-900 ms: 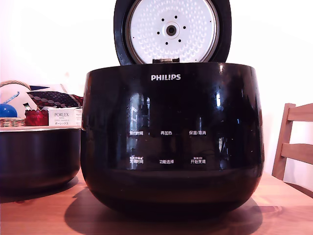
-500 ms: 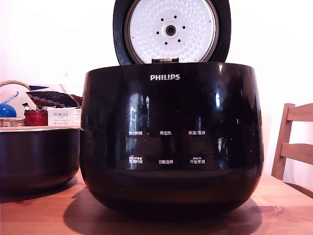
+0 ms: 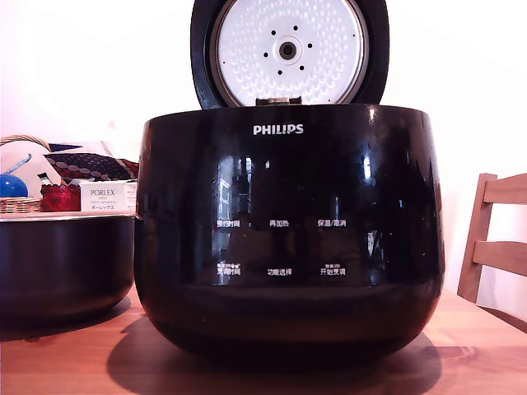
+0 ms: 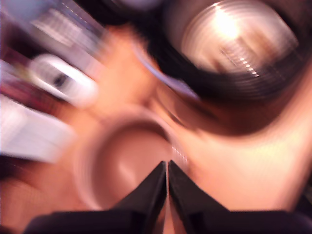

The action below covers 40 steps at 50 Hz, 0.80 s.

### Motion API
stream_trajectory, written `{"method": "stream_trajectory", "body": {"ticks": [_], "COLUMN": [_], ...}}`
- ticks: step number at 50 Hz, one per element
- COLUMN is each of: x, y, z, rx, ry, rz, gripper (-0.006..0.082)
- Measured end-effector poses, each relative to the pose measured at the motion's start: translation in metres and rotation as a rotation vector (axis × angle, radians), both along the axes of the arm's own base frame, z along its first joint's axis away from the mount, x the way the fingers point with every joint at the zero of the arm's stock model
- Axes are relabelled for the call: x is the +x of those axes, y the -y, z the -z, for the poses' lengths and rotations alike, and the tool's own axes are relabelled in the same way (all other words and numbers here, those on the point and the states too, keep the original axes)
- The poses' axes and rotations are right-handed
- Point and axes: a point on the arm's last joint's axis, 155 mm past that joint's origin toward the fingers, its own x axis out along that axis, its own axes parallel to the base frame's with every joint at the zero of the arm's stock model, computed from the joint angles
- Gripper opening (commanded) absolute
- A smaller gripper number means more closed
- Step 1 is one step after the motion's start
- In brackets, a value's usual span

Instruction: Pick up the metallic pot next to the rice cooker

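The rice cooker (image 3: 288,230) is a huge glossy black PHILIPS appliance that fills the middle of the exterior view, with its lid (image 3: 288,51) standing open. The metallic pot (image 3: 66,263), dark with a thin silvery rim, stands beside it at the exterior view's left. The wrist view is heavily blurred. In it my gripper (image 4: 167,165) is shut, its black fingers pressed together with nothing between them, hovering over the round pot (image 4: 122,165). The cooker's open cavity (image 4: 234,44) shows farther off. My gripper does not appear in the exterior view.
Behind the pot are a wicker basket (image 3: 20,204) with a blue ball (image 3: 12,186), a red glass (image 3: 61,197) and a white PORLEX box (image 3: 107,196). A wooden chair (image 3: 494,239) stands at the exterior view's right. Everything rests on a wooden table (image 3: 66,362).
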Motion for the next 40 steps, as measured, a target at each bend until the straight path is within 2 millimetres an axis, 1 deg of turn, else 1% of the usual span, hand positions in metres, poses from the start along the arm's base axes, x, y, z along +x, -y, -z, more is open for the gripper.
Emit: {"method": "stream_trajectory", "body": {"ticks": [7,13,18,20,25,27,36,40], "x": [0.001,0.001,0.005,0.007,0.01,0.012,0.023,0.028], "y": [0.0,-0.001,-0.001,0.0,0.001,0.001,-0.008,-0.01], "z": [0.007,0.023,0.035,0.038,0.045,0.047,0.065,0.076], "rx": [0.023,0.059,0.082,0.088,0.098,0.106,0.198,0.229], "ry": [-0.057,-0.136,-0.183,-0.197,-0.223,-0.232,-0.271,-0.301], "rz": [-0.001,-0.004,-0.005,-0.005,-0.005,-0.008,-0.035,-0.039], "gripper": [0.0002,0.0035,0.0058,0.0091,0.0228,0.0264,0.0341,0.0347]}}
